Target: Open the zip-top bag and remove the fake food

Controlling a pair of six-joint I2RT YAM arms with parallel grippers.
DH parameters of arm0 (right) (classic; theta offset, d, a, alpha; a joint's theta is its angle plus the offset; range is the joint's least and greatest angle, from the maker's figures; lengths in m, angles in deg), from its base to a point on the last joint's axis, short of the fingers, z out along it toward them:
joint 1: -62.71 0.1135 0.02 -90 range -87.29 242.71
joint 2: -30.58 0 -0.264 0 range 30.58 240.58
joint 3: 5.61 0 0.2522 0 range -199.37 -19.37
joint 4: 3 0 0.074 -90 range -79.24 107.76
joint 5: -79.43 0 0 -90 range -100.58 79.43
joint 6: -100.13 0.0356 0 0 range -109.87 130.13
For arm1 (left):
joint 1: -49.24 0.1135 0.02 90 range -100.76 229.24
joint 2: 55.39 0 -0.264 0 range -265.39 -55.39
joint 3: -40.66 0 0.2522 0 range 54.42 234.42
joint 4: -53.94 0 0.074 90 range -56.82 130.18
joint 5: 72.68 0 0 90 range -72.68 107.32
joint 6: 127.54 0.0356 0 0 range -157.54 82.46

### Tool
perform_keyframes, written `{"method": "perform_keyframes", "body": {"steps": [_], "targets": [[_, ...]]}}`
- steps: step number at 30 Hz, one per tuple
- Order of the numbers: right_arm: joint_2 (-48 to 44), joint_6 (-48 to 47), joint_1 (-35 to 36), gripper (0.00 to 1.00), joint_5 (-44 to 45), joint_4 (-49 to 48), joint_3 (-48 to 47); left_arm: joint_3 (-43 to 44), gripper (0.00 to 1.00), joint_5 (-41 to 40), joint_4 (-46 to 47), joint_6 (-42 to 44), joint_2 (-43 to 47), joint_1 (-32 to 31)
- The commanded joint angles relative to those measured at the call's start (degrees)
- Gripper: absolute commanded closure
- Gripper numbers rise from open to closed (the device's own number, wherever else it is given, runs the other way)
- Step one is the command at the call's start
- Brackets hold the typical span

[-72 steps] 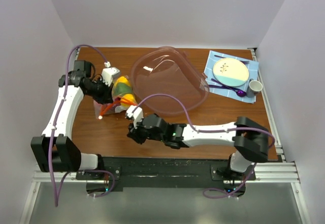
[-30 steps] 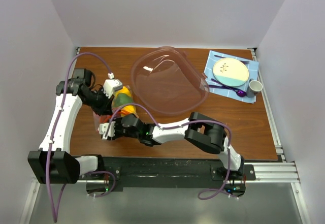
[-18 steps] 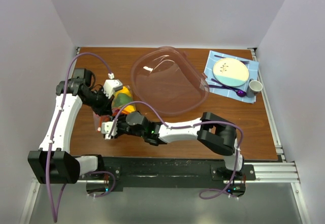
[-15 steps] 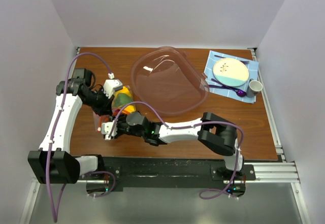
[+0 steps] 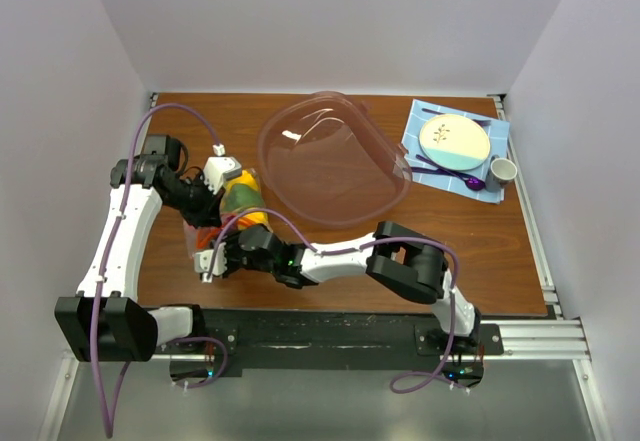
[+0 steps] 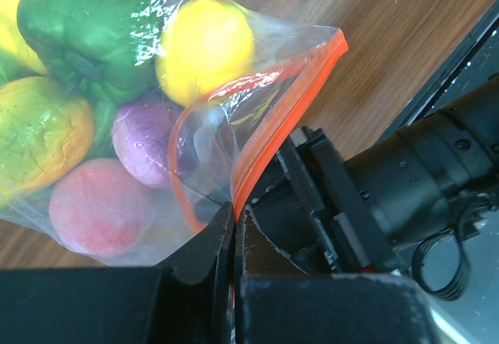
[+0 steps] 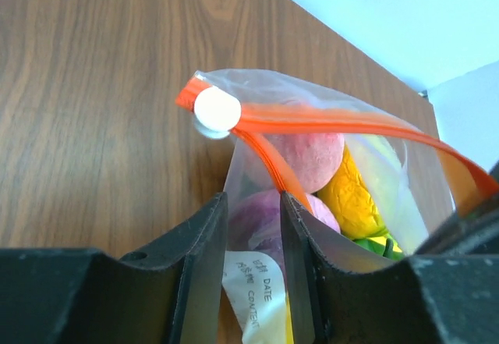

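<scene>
Fingers of the left gripper [image 6: 233,221] pinch together on the orange strip of the zip-top bag [image 6: 195,86], at the left of the table [image 5: 200,121]. Jaws of the right gripper [image 7: 253,203] stand apart astride its clear wall. Overhead, both wrists hide most of the fake food [image 5: 244,194].

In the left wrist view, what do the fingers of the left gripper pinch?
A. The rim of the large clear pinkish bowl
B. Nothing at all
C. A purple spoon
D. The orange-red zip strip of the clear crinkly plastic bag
D: the left gripper is shut on the orange-red zip strip at the mouth of the clear crinkly plastic bag.
</scene>
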Motion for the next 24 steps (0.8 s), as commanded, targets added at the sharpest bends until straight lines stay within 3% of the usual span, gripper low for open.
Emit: {"method": "perform_keyframes", "body": {"steps": [1, 12, 24], "targets": [[0.89, -1.88, -0.42, 0.64, 0.71, -1.37, -4.43, 1.01, 1.00, 2.79, -1.35, 1.23, 1.04, -0.14], [0.89, -5.40, -0.42, 0.69, 2.82, -3.65, -4.08, -0.39, 1.00, 3.41, -1.62, 1.67, 1.57, -0.14], [3.44, -6.81, -0.59, 0.71, 0.89, 0.65, -7.60, -0.75, 1.00, 2.79, -1.80, 1.94, 2.45, -0.14]]}}
